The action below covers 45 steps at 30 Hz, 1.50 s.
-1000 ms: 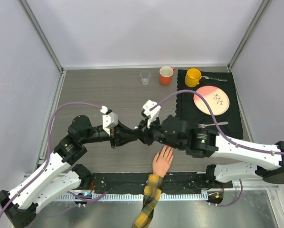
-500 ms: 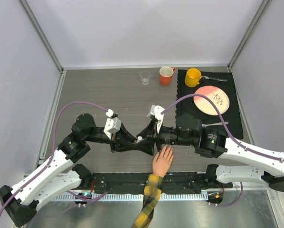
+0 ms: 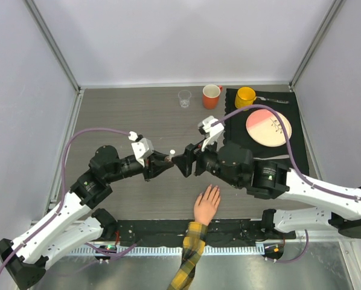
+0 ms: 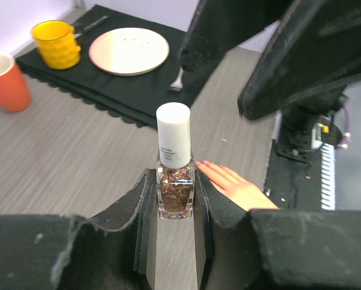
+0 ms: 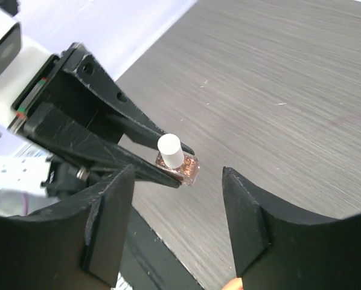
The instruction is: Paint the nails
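A small bottle of coppery glitter polish (image 4: 175,193) with a white cap (image 4: 173,142) stands upright between my left gripper's (image 4: 174,181) fingers, which are shut on its glass body. From the top its cap (image 3: 172,151) shows just ahead of the left gripper (image 3: 166,163). My right gripper (image 5: 177,181) faces the bottle (image 5: 183,170) with its jaws wide apart, one on each side and short of the cap, touching nothing. The peach fake hand (image 3: 206,204) with a plaid sleeve lies palm down below the right gripper (image 3: 185,162). Its nails (image 4: 203,163) look faintly pink.
An orange mug (image 3: 211,96), a yellow mug (image 3: 245,98) and a clear glass (image 3: 185,98) stand along the back. A pink plate (image 3: 268,127) and cutlery (image 3: 271,158) lie on a black mat (image 3: 235,136) at the right. A black strip runs along the near edge.
My right gripper's jaws have spread wide and drawn back from the cap. Both grippers shifted towards the fake hand, then moved back away from it with the bottle.
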Available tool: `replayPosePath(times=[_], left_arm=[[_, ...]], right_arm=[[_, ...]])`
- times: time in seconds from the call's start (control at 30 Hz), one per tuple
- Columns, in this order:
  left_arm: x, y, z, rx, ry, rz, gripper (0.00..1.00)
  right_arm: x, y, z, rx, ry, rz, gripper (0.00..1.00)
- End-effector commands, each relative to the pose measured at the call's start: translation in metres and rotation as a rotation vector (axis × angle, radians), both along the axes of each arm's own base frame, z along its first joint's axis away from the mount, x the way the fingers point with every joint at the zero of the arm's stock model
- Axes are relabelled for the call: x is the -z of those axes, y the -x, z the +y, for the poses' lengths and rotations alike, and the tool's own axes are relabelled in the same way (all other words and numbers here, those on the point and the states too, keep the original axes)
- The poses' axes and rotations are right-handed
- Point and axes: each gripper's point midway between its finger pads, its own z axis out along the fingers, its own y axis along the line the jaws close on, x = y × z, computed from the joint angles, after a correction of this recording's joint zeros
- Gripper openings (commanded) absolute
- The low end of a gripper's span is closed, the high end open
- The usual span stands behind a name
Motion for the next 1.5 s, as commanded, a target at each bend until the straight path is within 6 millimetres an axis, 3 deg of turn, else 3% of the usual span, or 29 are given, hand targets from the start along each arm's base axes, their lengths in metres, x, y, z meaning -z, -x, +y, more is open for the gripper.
replayPosePath(times=[0.0, 0.07, 0.27, 0.37, 0.47, 0.5, 0.53, 0.57, 0.6, 0.63, 0.67, 0.7, 0.73, 0.77, 0.87, 0.9, 0.93, 1.0, 1.03, 1.07, 1.17, 1.27, 1.47], left_arm=[[-0.027, -0.012, 0.007, -0.085, 0.046, -0.07, 0.0], [-0.029, -0.011, 0.006, -0.079, 0.056, -0.066, 0.0], [-0.035, -0.006, 0.008, -0.067, 0.076, -0.082, 0.0], [-0.038, -0.002, 0.008, -0.053, 0.089, -0.091, 0.0], [-0.039, 0.009, 0.004, 0.013, 0.101, -0.09, 0.0], [-0.04, 0.015, 0.002, 0.049, 0.107, -0.083, 0.0], [-0.04, 0.022, -0.001, 0.089, 0.11, -0.075, 0.0], [-0.043, 0.045, -0.006, 0.228, 0.122, -0.085, 0.0], [-0.043, 0.06, -0.008, 0.315, 0.129, -0.061, 0.0], [-0.05, 0.073, -0.01, 0.397, 0.151, -0.062, 0.0], [-0.043, 0.104, -0.008, 0.598, 0.139, -0.03, 0.0], [-0.044, 0.115, -0.006, 0.679, 0.143, -0.016, 0.0], [-0.054, 0.128, -0.002, 0.762, 0.166, 0.007, 0.0], [-0.053, 0.129, -0.003, 0.79, 0.165, 0.03, 0.0], [-0.047, 0.109, -0.012, 0.682, 0.145, -0.009, 0.0], [-0.036, 0.101, -0.013, 0.621, 0.106, 0.048, 0.0], [-0.034, 0.094, -0.014, 0.592, 0.092, -0.005, 0.0], [-0.03, 0.079, -0.017, 0.495, 0.081, -0.001, 0.0], [-0.029, 0.072, -0.017, 0.457, 0.078, -0.017, 0.0], [-0.027, 0.065, -0.018, 0.422, 0.075, -0.02, 0.0], [-0.023, 0.041, -0.016, 0.279, 0.046, -0.046, 0.0], [-0.018, 0.018, -0.011, 0.145, 0.019, -0.049, 0.0], [-0.025, 0.006, -0.001, 0.039, 0.038, -0.083, 0.0]], right_arm=[[-0.014, -0.018, 0.01, 0.151, -0.01, -0.023, 0.61], [-0.019, -0.02, 0.016, 0.176, -0.004, -0.036, 0.58], [-0.008, -0.028, 0.036, 0.211, 0.052, -0.048, 0.42], [0.0, -0.028, 0.038, 0.207, 0.072, -0.046, 0.29], [0.005, -0.024, 0.034, 0.181, 0.075, -0.057, 0.07], [0.005, -0.019, 0.034, 0.141, 0.07, -0.058, 0.01], [0.015, -0.015, 0.034, 0.089, 0.108, -0.082, 0.01], [0.005, -0.004, 0.035, -0.005, 0.075, -0.108, 0.01], [0.006, 0.031, 0.051, -0.261, 0.052, -0.104, 0.01], [0.024, 0.05, 0.053, -0.446, 0.07, -0.11, 0.01], [0.017, 0.072, 0.052, -0.597, 0.014, -0.114, 0.01], [0.018, 0.101, 0.049, -0.793, -0.019, -0.083, 0.01], [0.022, 0.097, 0.047, -0.784, -0.025, -0.047, 0.01], [0.025, 0.098, 0.046, -0.79, -0.016, -0.033, 0.01], [0.03, 0.092, 0.045, -0.74, -0.009, -0.019, 0.01], [0.027, 0.09, 0.043, -0.721, -0.018, -0.026, 0.01], [0.026, 0.076, 0.041, -0.641, -0.016, -0.035, 0.05], [0.02, 0.063, 0.036, -0.545, -0.022, -0.033, 0.28], [0.017, 0.044, 0.029, -0.423, -0.01, -0.035, 0.35], [0.014, 0.037, 0.025, -0.371, -0.011, -0.023, 0.47], [0.003, 0.014, 0.006, -0.197, -0.008, -0.018, 0.64], [-0.009, 0.006, -0.005, -0.114, -0.043, -0.007, 0.71], [-0.016, -0.007, -0.009, 0.012, -0.043, 0.01, 0.72]])
